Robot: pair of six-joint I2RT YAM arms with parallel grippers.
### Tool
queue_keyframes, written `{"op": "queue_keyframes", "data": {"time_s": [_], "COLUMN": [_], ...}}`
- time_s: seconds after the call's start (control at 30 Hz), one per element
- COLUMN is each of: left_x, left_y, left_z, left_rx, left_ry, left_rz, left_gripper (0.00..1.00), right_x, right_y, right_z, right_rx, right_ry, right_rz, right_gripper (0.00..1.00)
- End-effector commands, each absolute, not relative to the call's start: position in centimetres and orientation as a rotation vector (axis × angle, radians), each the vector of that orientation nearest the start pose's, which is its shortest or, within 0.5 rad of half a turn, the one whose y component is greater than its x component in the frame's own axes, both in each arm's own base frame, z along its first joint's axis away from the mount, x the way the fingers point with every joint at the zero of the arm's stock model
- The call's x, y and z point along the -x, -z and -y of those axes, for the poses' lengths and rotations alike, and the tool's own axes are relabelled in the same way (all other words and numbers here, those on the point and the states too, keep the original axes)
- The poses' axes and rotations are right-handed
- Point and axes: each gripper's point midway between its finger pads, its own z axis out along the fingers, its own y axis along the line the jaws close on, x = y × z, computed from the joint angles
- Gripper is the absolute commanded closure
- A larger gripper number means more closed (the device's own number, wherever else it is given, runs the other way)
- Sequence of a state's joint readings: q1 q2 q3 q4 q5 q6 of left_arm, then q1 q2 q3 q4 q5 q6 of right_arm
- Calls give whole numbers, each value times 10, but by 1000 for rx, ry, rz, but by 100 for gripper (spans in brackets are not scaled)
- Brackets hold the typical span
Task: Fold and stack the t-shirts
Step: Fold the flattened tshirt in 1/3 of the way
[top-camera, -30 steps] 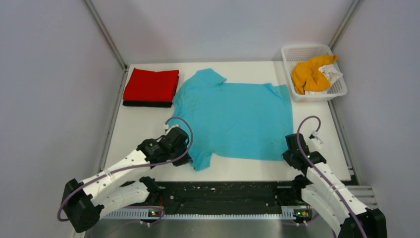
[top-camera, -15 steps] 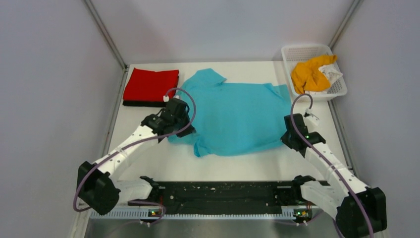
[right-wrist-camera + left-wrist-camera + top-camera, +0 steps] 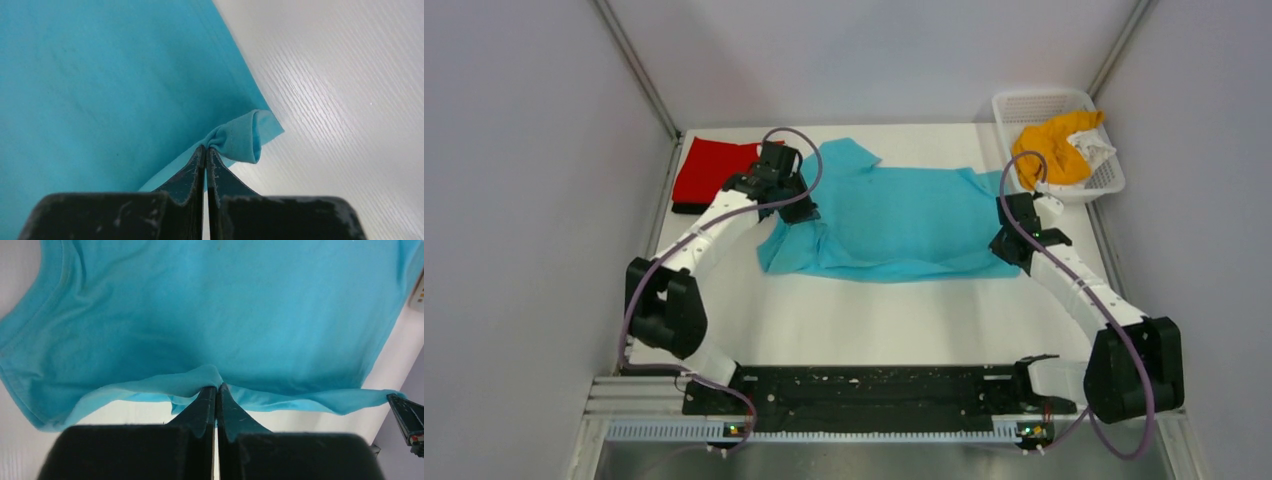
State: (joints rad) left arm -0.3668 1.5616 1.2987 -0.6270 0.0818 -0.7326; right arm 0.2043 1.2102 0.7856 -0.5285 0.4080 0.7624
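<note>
The turquoise t-shirt lies on the table, its near half folded over towards the back. My left gripper is shut on the shirt's near edge by the sleeve; in the left wrist view a pinch of turquoise cloth sits at its tips. My right gripper is shut on the shirt's hem corner at the right side, tips closed on it. A folded red shirt lies on a black one at the back left. An orange shirt and a white one are in the basket.
A white mesh basket stands at the back right corner. Bare white table lies between the shirt and the black rail at the near edge. Grey walls close in the left, right and back.
Both grippers have carried the shirt's near edge away from the front of the table towards the back, folding the lower half over the upper half. The arms are now stretched far forward.
</note>
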Motion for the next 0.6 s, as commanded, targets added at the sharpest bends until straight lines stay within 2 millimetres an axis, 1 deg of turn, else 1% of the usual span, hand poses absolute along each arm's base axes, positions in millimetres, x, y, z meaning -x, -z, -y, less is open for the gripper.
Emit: {"op": "queue_keyframes", "data": {"time_s": [0.0,0.1,0.2,0.3,0.4,0.43,0.47,0.5,0.53,0.57], "left_x": [-392,-407,-424,-439,-455,-460,-469,-477,-484,-491], "left_y": [-173,-169,-163,-156,-150,-145,-143,-138,-132,-130], "left_z": [183,182,173,170,169,169,169,169,170,170], "left_rx": [375,363,393,407,402,401,403,408,412,417], "left_ry": [589,580,535,543,551,548,542,539,539,533], "left_rz": [-2485,-2512,-2523,-2520,-2519,-2524,-2516,-2515,-2520,-2524], "left_gripper": [100,100,100,100,100,100,100,98,90,74], "right_x": [-334,-345,-356,-368,-374,-376,-379,-382,-385,-389], "right_y": [-121,-121,-117,-115,-107,-104,-101,-97,-94,-91], "right_z": [-5,1,5,6,7,8,9,11,12,13], "right_rx": [-795,-807,-812,-820,-842,-852,-862,-876,-887,-895], "right_ry": [109,130,143,140,155,165,176,187,192,195], "right_rz": [-2177,-2168,-2167,-2174,-2188,-2190,-2189,-2187,-2187,-2189], "right_gripper": [100,100,100,100,100,100,100,100,97,94]}}
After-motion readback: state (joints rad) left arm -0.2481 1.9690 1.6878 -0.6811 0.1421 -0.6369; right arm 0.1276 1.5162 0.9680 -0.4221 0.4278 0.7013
